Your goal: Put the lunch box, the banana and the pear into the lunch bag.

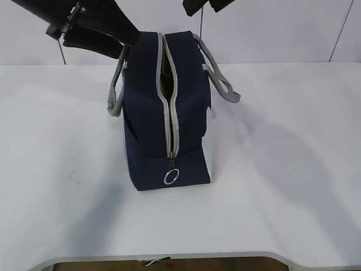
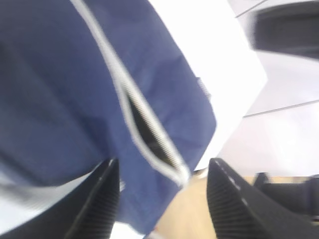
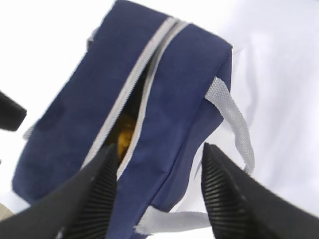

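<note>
Gaping zipper slit (image 3: 130, 107) atop lunch bag (image 1: 148, 130)

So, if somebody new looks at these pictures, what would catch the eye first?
First the navy lunch bag, upright in the middle of the white table, its grey zipper partly open and the metal ring pull hanging at the near end. Through the gap, the right wrist view shows something yellow inside. Both pincers, left and right, are open and empty over the bag.
</note>
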You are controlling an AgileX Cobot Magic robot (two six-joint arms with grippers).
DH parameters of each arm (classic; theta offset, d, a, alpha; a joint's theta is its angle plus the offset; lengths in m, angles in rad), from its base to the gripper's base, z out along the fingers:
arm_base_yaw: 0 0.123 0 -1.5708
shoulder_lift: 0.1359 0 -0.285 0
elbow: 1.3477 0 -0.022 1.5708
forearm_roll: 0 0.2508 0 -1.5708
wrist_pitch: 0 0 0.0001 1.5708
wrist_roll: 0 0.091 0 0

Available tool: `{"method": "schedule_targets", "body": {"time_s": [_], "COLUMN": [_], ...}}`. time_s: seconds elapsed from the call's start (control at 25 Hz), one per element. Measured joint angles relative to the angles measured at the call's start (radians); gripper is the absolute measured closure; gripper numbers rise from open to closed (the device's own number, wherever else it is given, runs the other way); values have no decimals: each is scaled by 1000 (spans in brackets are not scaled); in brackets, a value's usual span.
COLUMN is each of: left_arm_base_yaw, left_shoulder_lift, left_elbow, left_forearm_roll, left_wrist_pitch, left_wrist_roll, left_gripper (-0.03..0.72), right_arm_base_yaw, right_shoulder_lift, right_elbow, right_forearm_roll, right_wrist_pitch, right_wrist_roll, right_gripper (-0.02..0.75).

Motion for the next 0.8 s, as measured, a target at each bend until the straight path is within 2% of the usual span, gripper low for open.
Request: {"method": "schedule_targets", "body": {"time_s": [0.28, 0.44, 0.56, 0.8], "left_arm_base_yaw": [0, 0, 0, 0], "left_shoulder_lift": [-46, -94, -131, -172], "left_elbow": [-24, -24, -24, -27], "left_forearm_roll": [275, 374, 397, 400], "left_wrist_pitch": [13, 23, 29, 31], "left_wrist_roll": [-144, -193, -204, -208], "left_gripper": [308, 333, 337, 340], "right_arm_base_yaw": [0, 0, 0, 2], "right_shoulder_lift": [-129, -247, -354, -614], "right_elbow": [95, 266, 449, 923], "right_forearm_roll": [6, 7, 27, 62], "right_wrist_pitch": [0, -17, -136, -536], "right_wrist_roll": [-53, -77, -116, -372], "right_gripper": [293, 293, 293, 293]}}
